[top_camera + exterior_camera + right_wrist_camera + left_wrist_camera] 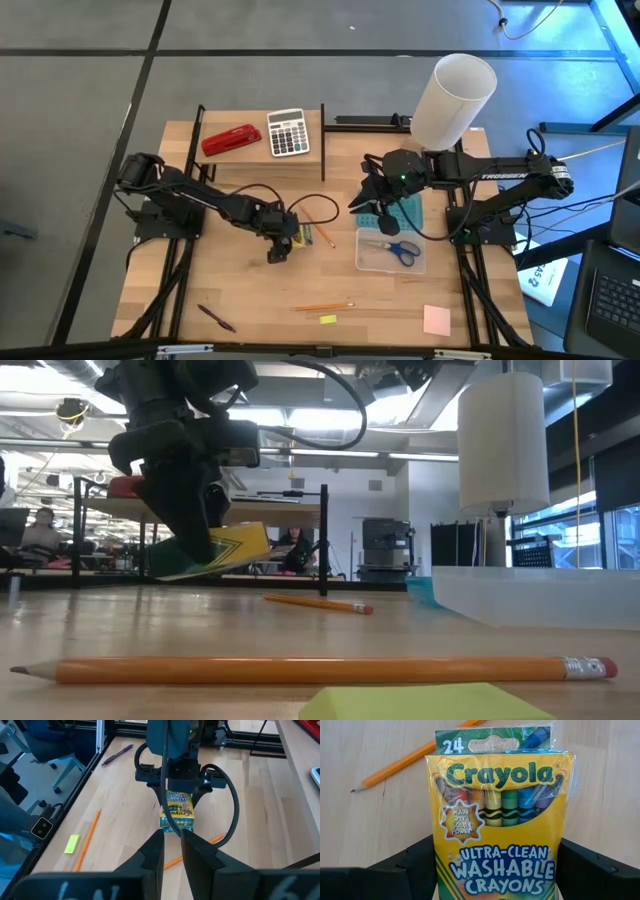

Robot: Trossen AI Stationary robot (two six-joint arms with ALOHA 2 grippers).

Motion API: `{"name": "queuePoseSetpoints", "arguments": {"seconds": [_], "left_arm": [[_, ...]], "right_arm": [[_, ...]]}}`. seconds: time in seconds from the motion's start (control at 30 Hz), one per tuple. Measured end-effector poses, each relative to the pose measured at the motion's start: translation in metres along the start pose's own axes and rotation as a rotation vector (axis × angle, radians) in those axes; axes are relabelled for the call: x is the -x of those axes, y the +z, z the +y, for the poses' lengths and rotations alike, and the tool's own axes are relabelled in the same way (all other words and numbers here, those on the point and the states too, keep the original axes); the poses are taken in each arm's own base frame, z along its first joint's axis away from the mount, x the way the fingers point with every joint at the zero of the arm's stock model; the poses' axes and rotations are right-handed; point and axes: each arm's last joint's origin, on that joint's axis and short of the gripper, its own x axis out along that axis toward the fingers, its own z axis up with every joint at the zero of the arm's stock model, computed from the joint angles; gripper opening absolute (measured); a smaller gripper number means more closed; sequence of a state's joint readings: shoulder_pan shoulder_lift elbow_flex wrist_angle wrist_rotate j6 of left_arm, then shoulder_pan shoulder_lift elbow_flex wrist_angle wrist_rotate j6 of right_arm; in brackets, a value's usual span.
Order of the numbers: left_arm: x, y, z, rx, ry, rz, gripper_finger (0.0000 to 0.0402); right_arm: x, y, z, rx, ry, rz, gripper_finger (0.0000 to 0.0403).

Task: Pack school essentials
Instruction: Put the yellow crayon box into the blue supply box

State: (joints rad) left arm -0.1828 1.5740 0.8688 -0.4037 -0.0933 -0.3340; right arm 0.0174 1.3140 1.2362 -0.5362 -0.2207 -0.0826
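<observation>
The small yellow-green crayon box (500, 820) is held between the fingers of my left gripper (283, 242) at mid-table, just above the wood. Beside it lies an orange pencil (322, 235). Blue-handled scissors (396, 248) lie inside a clear container (366, 262). My right gripper (172, 847) hangs slightly open and holding nothing, high over that container's far end, pointing toward the left arm. Along the near edge lie a second pencil (322, 306), a dark purple pen (216, 318), a tiny yellow piece (328, 319) and a pink note pad (436, 320). My left gripper pinches the crayon box by its two narrow long sides (440, 865), near the box's lower end, one finger (410, 867) on each side. The fingers slant down from the table's left. The box (215, 552) hangs tilted, clear of the table.
A red stapler (231, 140) and a grey calculator (288, 132) sit on a raised shelf at the far edge. A tall white cylinder (455, 95) stands at the far right. A teal sheet (405, 213) lies beyond the container. An orange pencil lies between the box and the container.
</observation>
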Motion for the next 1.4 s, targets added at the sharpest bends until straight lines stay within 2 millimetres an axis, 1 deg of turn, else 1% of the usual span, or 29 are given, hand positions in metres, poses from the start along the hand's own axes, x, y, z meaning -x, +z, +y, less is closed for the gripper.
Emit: {"name": "queuePoseSetpoints", "arguments": {"seconds": [0.2,0.4,0.8,0.97,1.13,1.23,1.4], "left_arm": [[-0.006,-0.001,0.000,-0.002,0.004,0.014,0.0311],[-0.017,-0.001,-0.002,0.017,-0.027,0.033,0.0311],[-0.019,-0.001,-0.004,0.020,-0.041,0.032,0.0312],[-0.024,-0.003,-0.005,0.017,-0.046,0.054,0.0318],[-0.024,-0.004,-0.005,0.036,-0.045,0.059,0.0319],[-0.024,-0.004,-0.005,0.039,-0.044,0.061,0.0331],[-0.024,-0.004,-0.005,0.044,-0.043,0.064,0.0382]], "right_arm": [[0.000,0.000,0.000,0.000,0.000,-0.003,0.0068],[0.000,0.001,0.000,0.001,-0.001,-0.009,0.0068],[0.000,0.001,0.000,0.001,-0.001,-0.011,0.0068],[0.000,0.001,0.000,0.004,-0.001,-0.013,0.0068],[0.000,0.001,0.000,0.004,-0.001,-0.014,0.0068],[0.000,0.001,0.000,0.003,-0.001,-0.015,0.0068],[0.000,0.002,0.000,0.002,-0.001,-0.015,0.0068]]}}
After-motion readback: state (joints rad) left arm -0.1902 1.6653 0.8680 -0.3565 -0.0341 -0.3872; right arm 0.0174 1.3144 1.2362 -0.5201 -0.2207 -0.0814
